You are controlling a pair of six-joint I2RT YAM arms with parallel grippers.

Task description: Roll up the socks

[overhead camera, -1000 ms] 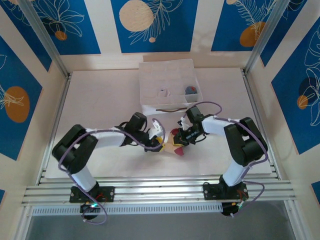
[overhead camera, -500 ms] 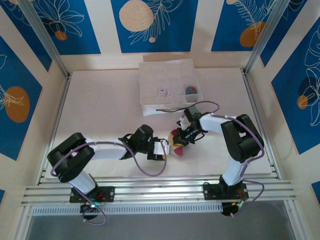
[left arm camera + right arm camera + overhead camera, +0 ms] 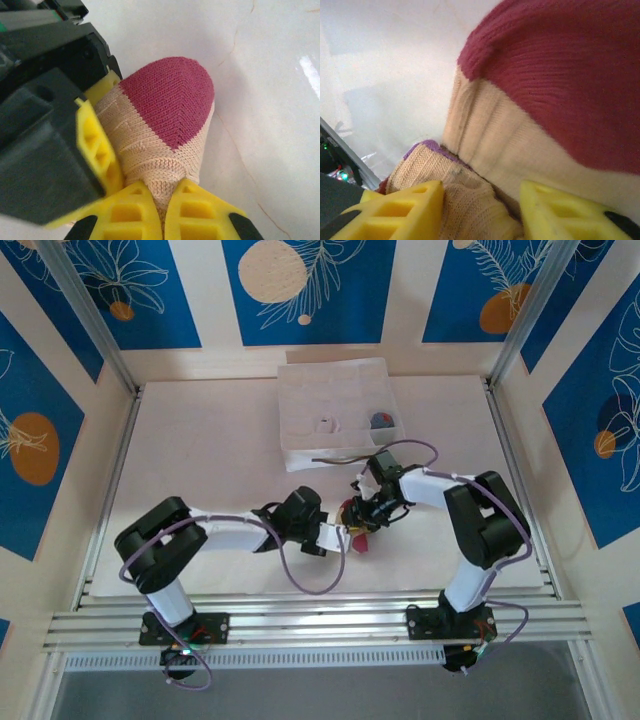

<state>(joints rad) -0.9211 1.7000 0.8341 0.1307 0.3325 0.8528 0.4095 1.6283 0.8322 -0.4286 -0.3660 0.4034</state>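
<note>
Left wrist: tan sock (image 3: 160, 115) inside left pincer (image 3: 164, 202)

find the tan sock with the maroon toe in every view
top external: tan sock lies mid-table, on the near side of the white box.
left wrist: sock in the centre, its lower end pinched by the left gripper.
right wrist: sock across the right half and bottom.
shared landmark: the maroon toe.

No text, label, brand or number can be read. The sock (image 3: 165, 115) shows plain knit. The blue wall panels (image 3: 310, 290) carry leaf drawings.
</note>
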